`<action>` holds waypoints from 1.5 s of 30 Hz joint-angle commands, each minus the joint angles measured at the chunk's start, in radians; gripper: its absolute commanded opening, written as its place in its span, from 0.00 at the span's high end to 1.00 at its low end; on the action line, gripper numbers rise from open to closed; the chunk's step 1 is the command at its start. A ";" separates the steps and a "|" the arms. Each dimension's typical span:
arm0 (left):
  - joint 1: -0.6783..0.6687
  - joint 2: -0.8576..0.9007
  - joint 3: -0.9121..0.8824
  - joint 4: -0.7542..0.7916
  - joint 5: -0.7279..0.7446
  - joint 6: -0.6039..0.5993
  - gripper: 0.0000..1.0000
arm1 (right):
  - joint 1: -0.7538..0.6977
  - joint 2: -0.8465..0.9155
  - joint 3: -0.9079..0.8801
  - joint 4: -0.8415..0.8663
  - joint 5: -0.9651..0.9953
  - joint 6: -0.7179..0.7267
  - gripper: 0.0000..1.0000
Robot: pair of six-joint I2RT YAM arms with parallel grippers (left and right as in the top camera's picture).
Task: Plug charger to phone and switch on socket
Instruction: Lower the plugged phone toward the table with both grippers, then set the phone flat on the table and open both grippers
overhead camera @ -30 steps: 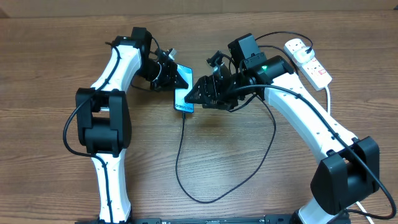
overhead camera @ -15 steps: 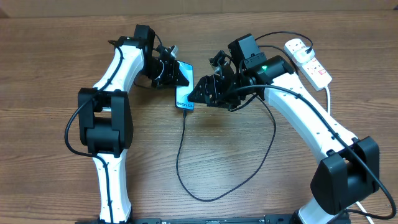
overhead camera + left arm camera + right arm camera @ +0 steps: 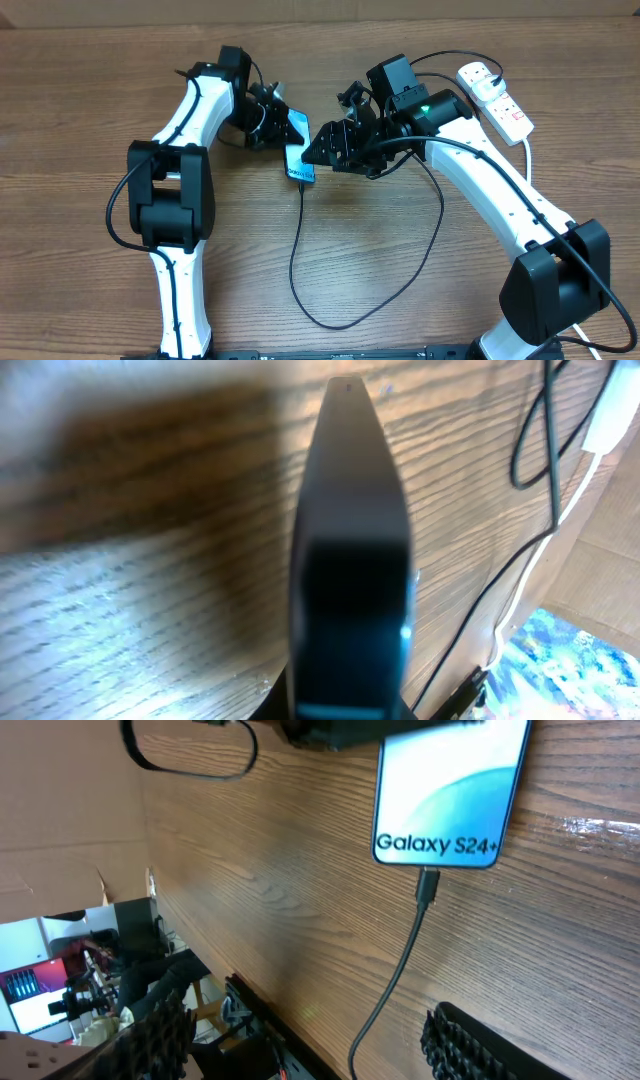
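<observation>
My left gripper holds the phone point(image 3: 298, 156) tilted above the wooden table with its light blue screen up. In the right wrist view point(image 3: 450, 790) it reads "Galaxy S24+". The charger connector point(image 3: 428, 886) sits in the phone's bottom port. The black charger cable point(image 3: 300, 270) loops toward the front and back up to the white socket strip point(image 3: 497, 98) at the far right. My left gripper point(image 3: 274, 119) is shut on the phone's left long side; the left wrist view shows the phone point(image 3: 350, 560) edge-on and dark. My right gripper point(image 3: 322, 150) is open and empty just right of the phone, its fingers either side of the cable point(image 3: 315, 1050).
The socket's thick white cord point(image 3: 527, 150) runs down the right side behind my right arm. The table's edge and clutter beyond it show in the right wrist view point(image 3: 100, 980). Bare wood lies at the left and front of the table.
My left gripper has nudged the phone slightly to the right and turned it a little. The cable loop below it shifted right with it. My right arm has barely moved.
</observation>
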 commanded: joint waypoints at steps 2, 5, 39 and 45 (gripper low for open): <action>-0.014 0.005 -0.021 -0.003 0.021 -0.024 0.96 | -0.004 -0.005 0.018 0.004 0.006 0.004 0.26; -0.018 0.005 -0.023 -0.006 0.018 -0.021 0.96 | -0.004 -0.005 0.018 0.004 0.006 0.004 0.26; -0.061 0.005 -0.023 -0.019 -0.234 -0.021 0.80 | -0.004 -0.005 0.018 -0.014 0.006 0.004 0.25; -0.061 0.005 -0.022 -0.026 -0.303 -0.021 0.69 | -0.004 -0.005 0.018 -0.015 0.010 0.003 0.24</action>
